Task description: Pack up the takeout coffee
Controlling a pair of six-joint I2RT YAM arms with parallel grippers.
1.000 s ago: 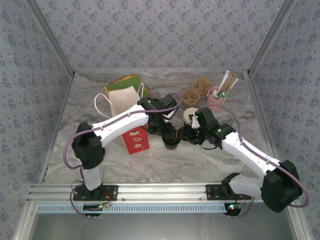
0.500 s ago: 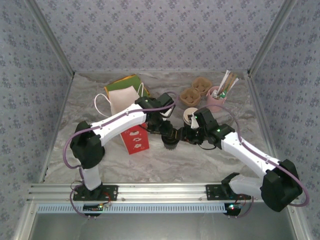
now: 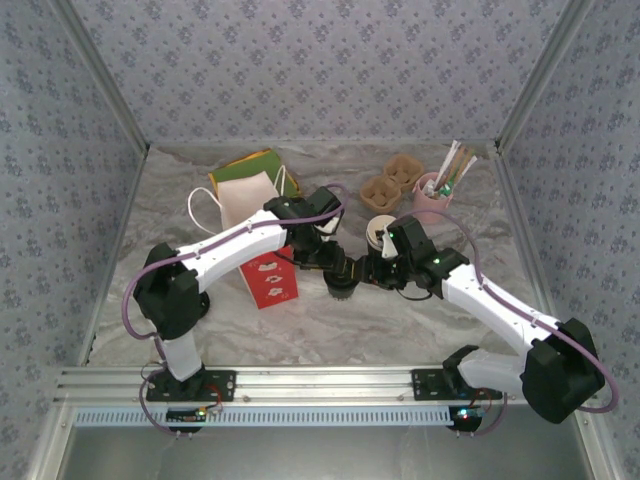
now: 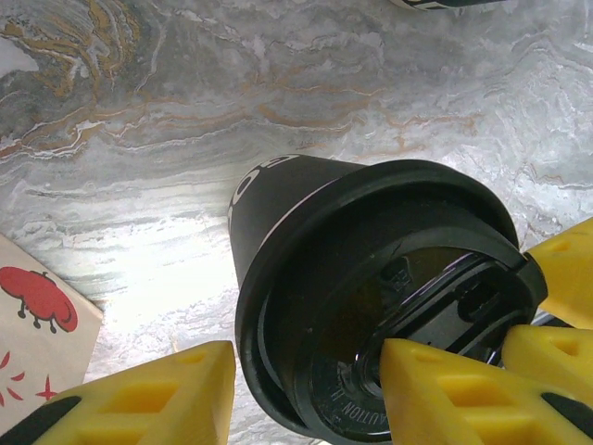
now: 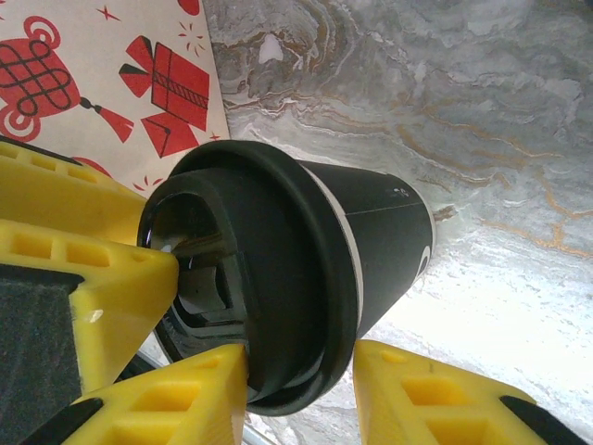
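Currently the takeout coffee (image 3: 342, 288), black lid on, is at the middle of the table (image 3: 300, 335), just R of the red-and-white bag (image 3: 272, 285), w/ both grippers meeting on it. The right gripper (image 5: 301, 389) is clamped across the lid rim, a yellow finger each side. The left gripper (image 4: 306, 399) straddles the lid too, one finger at the rim. Can't tell if it's actually squeezing, or if the cup base touches the marble. A white-lidded cup (image 3: 377, 232) stands just behind the right gripper. The pink cup of sticks (image 3: 432, 195) & brown carriers (image 3: 390, 180) are further back.
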